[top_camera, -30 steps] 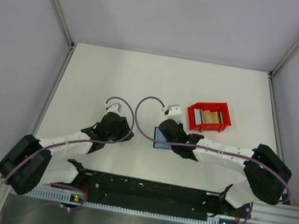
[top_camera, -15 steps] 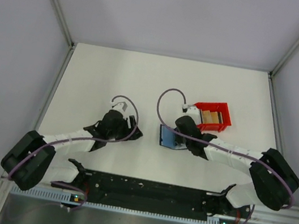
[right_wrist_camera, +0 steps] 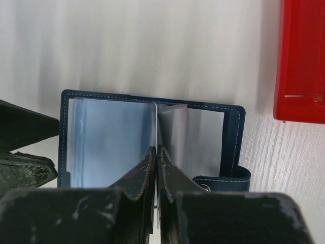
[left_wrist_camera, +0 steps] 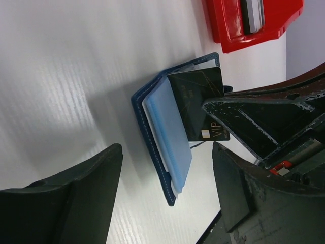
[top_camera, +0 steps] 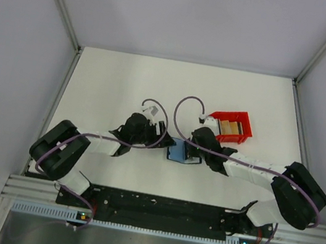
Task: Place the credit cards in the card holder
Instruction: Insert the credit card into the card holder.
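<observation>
The card holder (top_camera: 175, 152) lies open on the table, a navy case with light blue pockets (left_wrist_camera: 170, 137). My right gripper (right_wrist_camera: 156, 152) is shut on a dark credit card (left_wrist_camera: 195, 99) printed "VIP". It holds the card on edge over the holder's middle fold (right_wrist_camera: 101, 132). The card's lower end sits among the pocket leaves. My left gripper (left_wrist_camera: 167, 193) is open just left of the holder, its fingers (left_wrist_camera: 76, 203) apart with nothing between them. More credit cards (top_camera: 229, 128), tan and white, lie in the red bin.
The red bin (top_camera: 241, 124) stands close behind and to the right of the holder (right_wrist_camera: 299, 61). Both arms meet near the table's middle. The holder's snap strap (right_wrist_camera: 226, 178) sticks out on its right side.
My left arm has swung right up to the card holder and its jaws have opened wider. My right gripper tilted a second ago and has since held still with the card.
</observation>
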Motion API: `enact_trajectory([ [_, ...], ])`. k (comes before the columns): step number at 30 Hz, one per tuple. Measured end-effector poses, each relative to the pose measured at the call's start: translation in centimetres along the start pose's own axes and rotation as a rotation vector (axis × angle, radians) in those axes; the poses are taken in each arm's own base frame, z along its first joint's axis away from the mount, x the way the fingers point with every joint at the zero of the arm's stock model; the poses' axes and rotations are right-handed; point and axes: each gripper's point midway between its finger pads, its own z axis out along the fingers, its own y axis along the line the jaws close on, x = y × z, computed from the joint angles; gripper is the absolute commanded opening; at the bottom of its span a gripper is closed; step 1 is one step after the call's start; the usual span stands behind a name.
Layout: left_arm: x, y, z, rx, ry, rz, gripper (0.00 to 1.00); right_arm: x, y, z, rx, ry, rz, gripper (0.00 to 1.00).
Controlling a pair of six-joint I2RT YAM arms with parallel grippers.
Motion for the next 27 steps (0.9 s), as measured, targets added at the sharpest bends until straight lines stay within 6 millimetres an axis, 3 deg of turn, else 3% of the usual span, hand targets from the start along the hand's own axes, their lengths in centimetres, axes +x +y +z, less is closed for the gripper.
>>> enact_trajectory([
  [1, 0.1, -0.2, 0.3, 0.009, 0.008, -0.005, 0.69, 0.0, 0.0, 0.0, -0.004, -0.001, 0.004, 0.00],
  [9, 1.2, -0.3, 1.2, 0.030, 0.049, -0.032, 0.05, 0.0, 0.1, 0.2, -0.029, 0.003, 0.029, 0.00],
  [10, 1.3, -0.2, 1.3, 0.029, 0.053, -0.032, 0.00, 0.0, 0.2, 0.2, -0.033, 0.005, 0.034, 0.00],
  [18, 1.6, 0.8, 1.1, -0.032, 0.079, -0.003, 0.00, -0.3, -0.7, -0.5, -0.032, 0.014, 0.067, 0.00],
  [27, 0.9, 0.3, -1.0, -0.112, 0.082, 0.024, 0.00, -3.5, 0.2, -2.6, -0.056, -0.036, 0.047, 0.00],
])
